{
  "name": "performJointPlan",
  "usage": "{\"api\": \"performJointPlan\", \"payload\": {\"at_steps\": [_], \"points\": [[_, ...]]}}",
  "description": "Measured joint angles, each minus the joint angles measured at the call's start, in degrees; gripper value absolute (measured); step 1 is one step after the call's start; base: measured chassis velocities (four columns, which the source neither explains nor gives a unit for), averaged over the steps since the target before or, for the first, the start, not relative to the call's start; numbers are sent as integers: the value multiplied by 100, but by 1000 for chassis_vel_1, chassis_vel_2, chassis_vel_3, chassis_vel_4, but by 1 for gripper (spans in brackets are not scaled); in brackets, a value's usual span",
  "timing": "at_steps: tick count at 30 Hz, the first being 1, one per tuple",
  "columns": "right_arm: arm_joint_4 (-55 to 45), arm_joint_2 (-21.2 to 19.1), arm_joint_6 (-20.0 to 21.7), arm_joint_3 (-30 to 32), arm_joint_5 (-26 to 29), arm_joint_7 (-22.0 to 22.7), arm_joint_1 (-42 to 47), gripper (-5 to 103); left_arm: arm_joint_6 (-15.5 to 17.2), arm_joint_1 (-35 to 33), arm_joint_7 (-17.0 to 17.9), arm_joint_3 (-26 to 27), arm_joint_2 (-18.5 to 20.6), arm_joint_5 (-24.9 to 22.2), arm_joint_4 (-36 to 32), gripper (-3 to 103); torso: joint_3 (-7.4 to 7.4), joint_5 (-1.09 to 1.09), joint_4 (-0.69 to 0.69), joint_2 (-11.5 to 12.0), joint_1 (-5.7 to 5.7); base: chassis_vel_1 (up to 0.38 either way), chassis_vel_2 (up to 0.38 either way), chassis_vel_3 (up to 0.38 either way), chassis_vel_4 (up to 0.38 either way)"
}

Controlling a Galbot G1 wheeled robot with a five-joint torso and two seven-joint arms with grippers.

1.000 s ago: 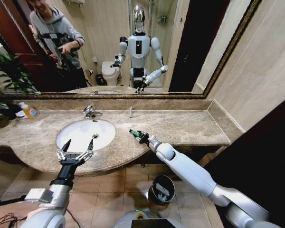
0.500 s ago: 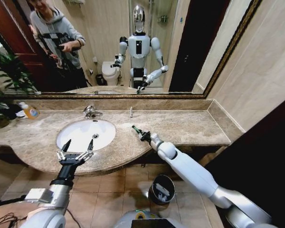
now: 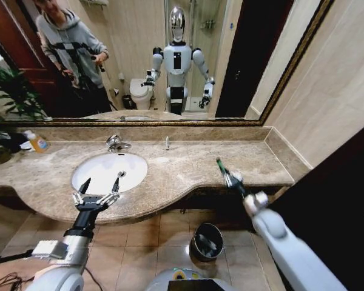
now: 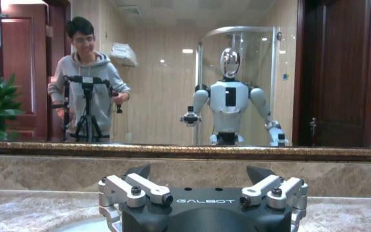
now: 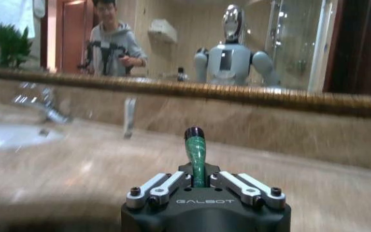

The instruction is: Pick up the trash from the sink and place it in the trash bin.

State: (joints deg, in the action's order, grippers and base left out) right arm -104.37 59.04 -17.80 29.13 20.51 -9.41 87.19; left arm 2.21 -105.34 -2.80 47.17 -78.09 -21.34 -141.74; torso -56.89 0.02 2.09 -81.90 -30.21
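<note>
Swinging right from beside the sink (image 3: 110, 171), my right claw (image 3: 225, 172) now hangs over the right part of the marble surface (image 3: 188, 167), clamped on the green stick (image 3: 220, 164), which juts out beyond its tips. Below on the floor stands the trash bin (image 3: 206, 241). My left claw (image 3: 99, 187) hovers spread wide at the sink's near rim.
</note>
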Motion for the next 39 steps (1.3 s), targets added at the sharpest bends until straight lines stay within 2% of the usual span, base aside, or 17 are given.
{"api": "performJointPlan", "payload": {"at_steps": [6, 7, 9, 11, 12, 14, 15, 16, 18, 20, 21, 27, 29, 31, 34, 35, 39], "points": [[522, 264, -922, 110, -97, -135, 945, 10, 0, 0, 1, 0, 0, 0, 0, 100, 0, -3, 1, 0, 0, 0, 0, 0, 0], [522, 264, -922, 110, -97, -135, 945, 10, 0, 0, 1, 0, 0, 0, 0, 100, 0, -3, 1, 0, 0, 0, 0, 0, 0], [1009, 381, -1193, 29, -306, -136, 1050, 10, 0, 0, 1, 0, 0, 0, 0, 100, 0, -5, 1, 0, 0, 0, 0, 0, 0], [1393, 479, -1215, -31, -539, -157, 940, 10, 0, 0, 1, 0, 0, 0, 0, 100, -1, -4, -1, 0, 0, 0, 0, 0, 0], [1785, 572, -1091, -99, -770, -176, 739, 10, 0, 0, -1, 0, 0, 0, 0, 100, 0, -1, 0, 0, 0, 0, 0, 0, 0], [2564, 733, -554, -307, -1136, -173, 250, 10, 0, 0, 2, 0, 0, 0, 0, 100, -1, -2, 1, 0, -1, 0, 0, 0, 0], [2564, 733, -554, -307, -1136, -173, 250, 10, 0, 0, 2, 0, 0, 0, 0, 100, -1, -2, 1, 0, -1, 0, 0, 0, 0], [3030, 835, -65, -470, -1337, -230, -105, 10, 0, 0, 0, 0, 0, 0, 0, 100, -1, -1, 3, 1, -2, 0, 0, 0, 0], [3765, 997, 453, -649, -1734, -373, -593, 10, 0, 0, 2, 1, 0, 0, 0, 100, -2, -1, 3, 1, -2, 0, 0, 0, 0], [3986, 1043, 547, -682, -1856, -414, -742, 10, 0, 0, -3, -1, 0, 0, 0, 100, -2, -1, 2, 2, -2, 0, 0, 0, 0], [4626, 1205, 711, -706, -2300, -444, -1196, 10, 0, 0, -2, -1, 0, 0, 0, 100, -2, -4, 2, 2, -2, 0, 0, 0, 0], [5559, 1457, 900, -683, -2959, -333, -1830, 10, 0, 0, 1, 0, 0, 0, 0, 100, -2, -7, 2, 2, -3, 0, 0, 0, 0], [5994, 1649, 694, -606, -3593, -123, -2095, 10, 0, 0, 1, 0, 0, 0, 0, 100, -2, -1, 2, 2, -3, 0, 0, 0, 0], [6038, 1677, 665, -602, -3709, -87, -2123, 10, 0, 0, 1, 0, 0, 0, 0, 100, -2, 0, 2, 2, -3, 0, 0, 0, 0], [6311, 1835, 234, -492, -4711, 171, -2266, 9, 0, 0, 1, 0, 0, 0, 0, 100, -2, -2, 2, 2, -2, 0, 0, 0, 0], [6311, 1835, 234, -492, -4711, 171, -2266, 9, 0, 0, 1, 0, 0, 0, 0, 100, -2, -2, 2, 2, -2, 0, 0, 0, 0], [6453, 1851, 128, -487, -4933, 331, -2287, 25, 0, 0, 1, 0, 0, 0, 0, 100, -2, -3, 1, 2, -2, 0, 0, 0, 0]]}}
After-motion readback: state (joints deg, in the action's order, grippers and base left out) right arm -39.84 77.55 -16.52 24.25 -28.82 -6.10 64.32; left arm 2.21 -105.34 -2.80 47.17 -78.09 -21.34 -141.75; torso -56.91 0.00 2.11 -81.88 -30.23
